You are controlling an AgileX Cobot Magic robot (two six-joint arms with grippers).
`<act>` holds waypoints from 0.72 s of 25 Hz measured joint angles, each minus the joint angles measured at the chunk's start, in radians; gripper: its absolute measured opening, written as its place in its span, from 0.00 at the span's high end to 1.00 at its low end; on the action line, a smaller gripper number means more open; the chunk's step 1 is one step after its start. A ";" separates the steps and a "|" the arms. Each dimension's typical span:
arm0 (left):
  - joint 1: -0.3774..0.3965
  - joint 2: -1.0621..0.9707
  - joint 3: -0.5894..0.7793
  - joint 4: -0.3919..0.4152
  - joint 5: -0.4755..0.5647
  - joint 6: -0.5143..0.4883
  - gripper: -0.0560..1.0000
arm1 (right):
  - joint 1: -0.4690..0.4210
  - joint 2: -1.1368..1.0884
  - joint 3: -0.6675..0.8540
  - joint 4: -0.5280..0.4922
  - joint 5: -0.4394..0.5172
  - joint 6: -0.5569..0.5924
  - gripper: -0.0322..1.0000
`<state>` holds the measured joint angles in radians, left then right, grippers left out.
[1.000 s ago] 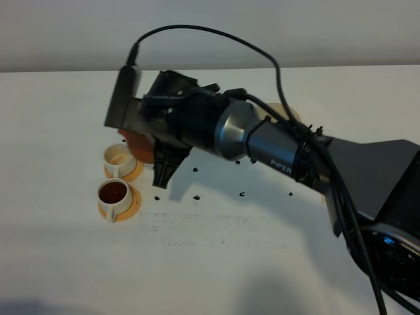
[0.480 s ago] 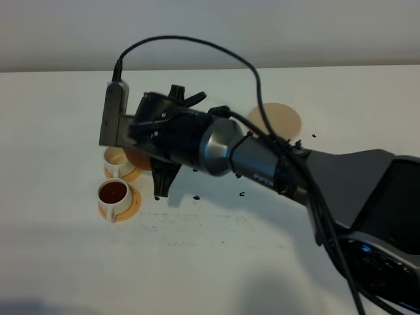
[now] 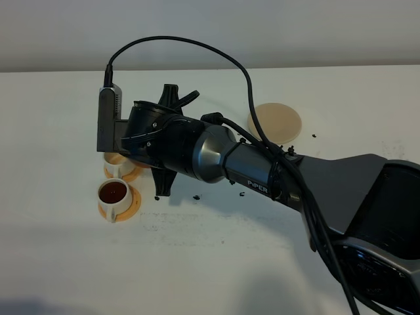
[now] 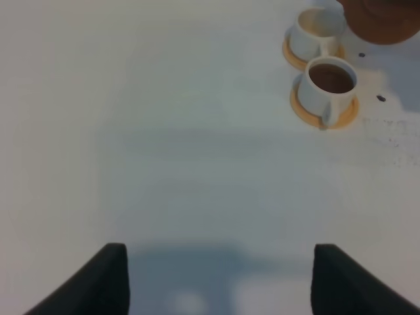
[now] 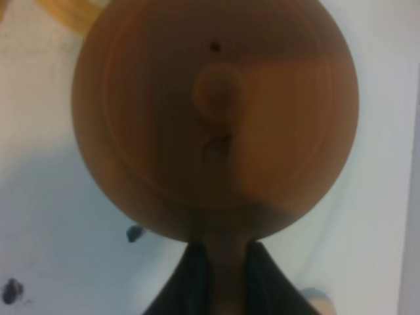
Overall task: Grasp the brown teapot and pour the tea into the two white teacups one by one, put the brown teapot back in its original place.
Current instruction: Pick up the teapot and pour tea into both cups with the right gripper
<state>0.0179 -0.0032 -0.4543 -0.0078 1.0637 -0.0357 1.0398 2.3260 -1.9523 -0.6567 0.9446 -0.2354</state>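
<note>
Two white teacups (image 4: 325,59) stand on two orange saucers (image 4: 346,113) — one filled cup (image 4: 331,82) of dark tea, one pale cup (image 4: 317,29). There is one brown teapot (image 5: 216,131) and one beige coaster (image 3: 274,123). The right arm (image 3: 262,174) reaches across the table (image 3: 210,256) and half hides the pale cup. The right pincer (image 5: 226,262) is clamped on the teapot's handle, with the pot just beside that cup and well apart from the coaster. The left pincer (image 4: 220,282) gapes — nothing is held. Dark specks (image 3: 242,193) dot the table.

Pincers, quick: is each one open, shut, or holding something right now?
Left pincer: open, holding nothing.
Right pincer: shut on the handle of the teapot.
</note>
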 joint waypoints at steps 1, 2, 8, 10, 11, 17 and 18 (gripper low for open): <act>0.000 0.000 0.000 0.000 0.000 0.000 0.42 | 0.000 0.000 0.000 -0.009 0.004 0.000 0.87; 0.000 0.000 0.000 0.000 0.000 0.000 0.42 | 0.000 0.000 0.000 -0.018 0.005 0.000 0.87; 0.000 0.000 0.000 0.000 0.000 0.000 0.42 | 0.000 0.000 0.000 -0.054 0.006 -0.002 0.87; 0.000 0.000 0.000 0.000 0.000 0.000 0.42 | 0.000 0.000 0.000 -0.064 0.006 -0.002 0.87; 0.000 0.000 0.000 0.000 0.000 0.000 0.42 | 0.000 0.002 0.000 -0.072 0.006 -0.002 0.87; 0.000 0.000 0.000 0.000 0.000 0.000 0.42 | 0.000 0.019 0.000 -0.109 0.002 -0.002 0.87; 0.000 0.000 0.000 0.000 0.000 0.000 0.42 | 0.000 0.021 0.000 -0.116 -0.002 -0.002 0.87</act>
<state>0.0179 -0.0032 -0.4543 -0.0078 1.0637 -0.0357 1.0398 2.3466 -1.9523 -0.7729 0.9422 -0.2374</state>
